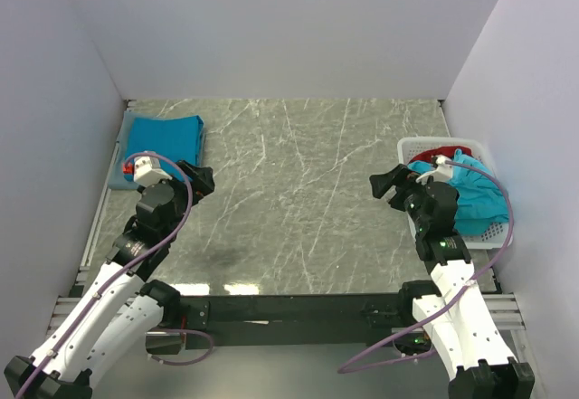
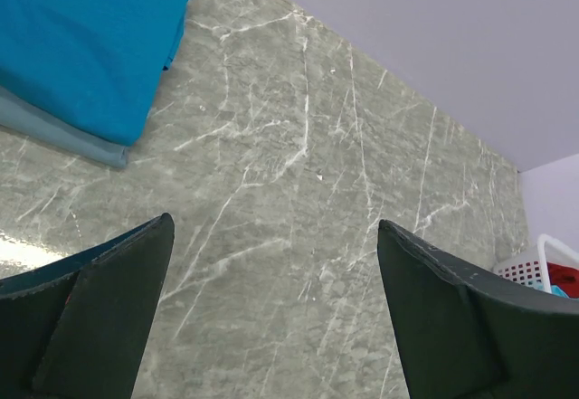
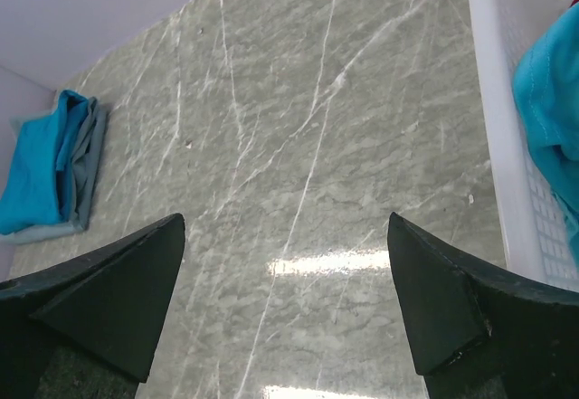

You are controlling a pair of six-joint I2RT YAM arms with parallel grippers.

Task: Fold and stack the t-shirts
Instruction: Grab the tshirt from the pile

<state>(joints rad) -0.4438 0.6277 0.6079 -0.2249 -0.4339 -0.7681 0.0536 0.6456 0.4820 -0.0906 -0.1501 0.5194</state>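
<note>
A folded stack of teal t-shirts (image 1: 161, 142) lies at the table's far left; it also shows in the left wrist view (image 2: 86, 42) and the right wrist view (image 3: 50, 168). Another teal t-shirt (image 1: 475, 195) lies crumpled in the white basket (image 1: 425, 144) at the right, seen also in the right wrist view (image 3: 552, 100). My left gripper (image 1: 204, 182) is open and empty, just right of the stack (image 2: 271, 236). My right gripper (image 1: 380, 185) is open and empty, left of the basket (image 3: 285, 227).
A red garment (image 1: 432, 155) lies in the basket under the teal shirt. The basket's wall (image 3: 493, 100) stands close to my right gripper. Grey walls enclose the marble table (image 1: 289, 200) on three sides.
</note>
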